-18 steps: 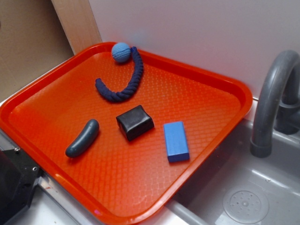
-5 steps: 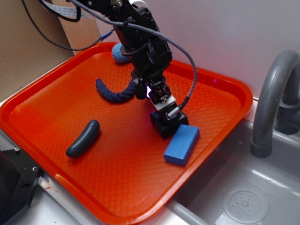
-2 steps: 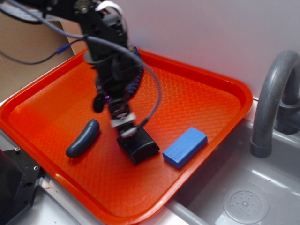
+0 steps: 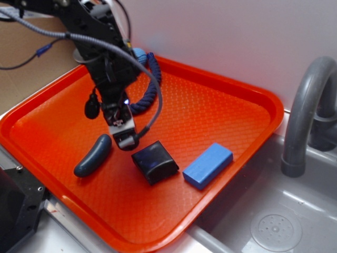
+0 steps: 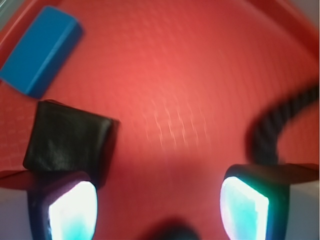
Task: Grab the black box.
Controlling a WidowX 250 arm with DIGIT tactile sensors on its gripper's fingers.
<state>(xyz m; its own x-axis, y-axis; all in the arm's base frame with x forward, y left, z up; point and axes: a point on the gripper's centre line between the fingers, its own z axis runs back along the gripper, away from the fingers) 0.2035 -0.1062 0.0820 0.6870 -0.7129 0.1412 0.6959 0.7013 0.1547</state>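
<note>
Black plastic fingers of the gripper (image 4: 125,140) stood spread apart and empty, the wrist view showing bare tray between them with the box (image 5: 67,140) just off the left pad, not between the two. The tip hung just above and beside the box (image 4: 155,162), which lay flat on the tray (image 4: 231,110) near its middle; the grasp looked unaligned, probably needing a shift sideways before closing. The blue block (image 4: 208,165) sat just beside the box toward the sink-side edge, the sausage toy (image 4: 93,155) on the other side, and the rope (image 4: 146,90) behind the arm.
</note>
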